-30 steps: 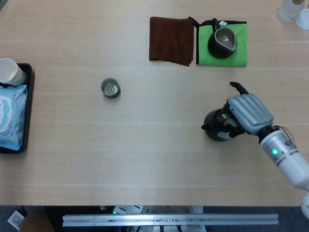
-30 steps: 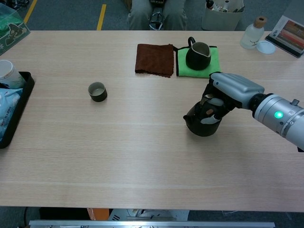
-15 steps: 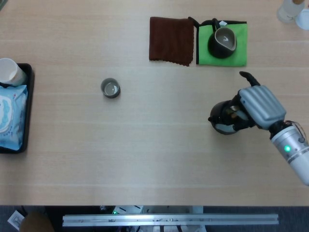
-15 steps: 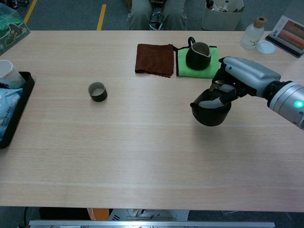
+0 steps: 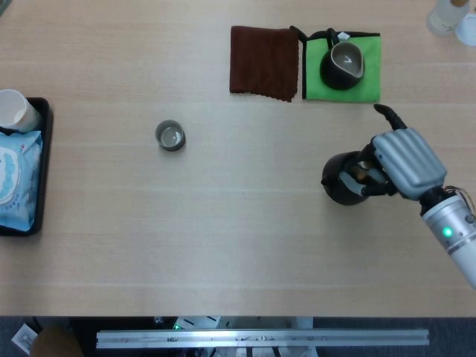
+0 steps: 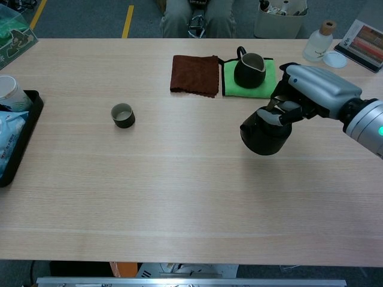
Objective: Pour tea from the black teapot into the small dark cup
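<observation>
Lifted higher than before, the teapot (image 6: 265,133) hangs above the table (image 6: 179,197), gripped by the right hand (image 6: 311,92). At its 9 o'clock, well apart, stands the cup (image 6: 122,115). Left hand unseen.

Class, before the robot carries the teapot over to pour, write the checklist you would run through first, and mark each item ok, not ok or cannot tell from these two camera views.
1. Right hand holds the black teapot: ok, fingers wrap its top.
2. Teapot clear of the table: ok in the chest view.
3. Small dark cup upright with its mouth open: ok.
4. Path from teapot to cup free of objects: ok; the brown cloth and the pitcher on the green mat lie farther back.
5. Spout faces the cup: ok, it points left.
6. Tea in the teapot: cannot tell.
</observation>
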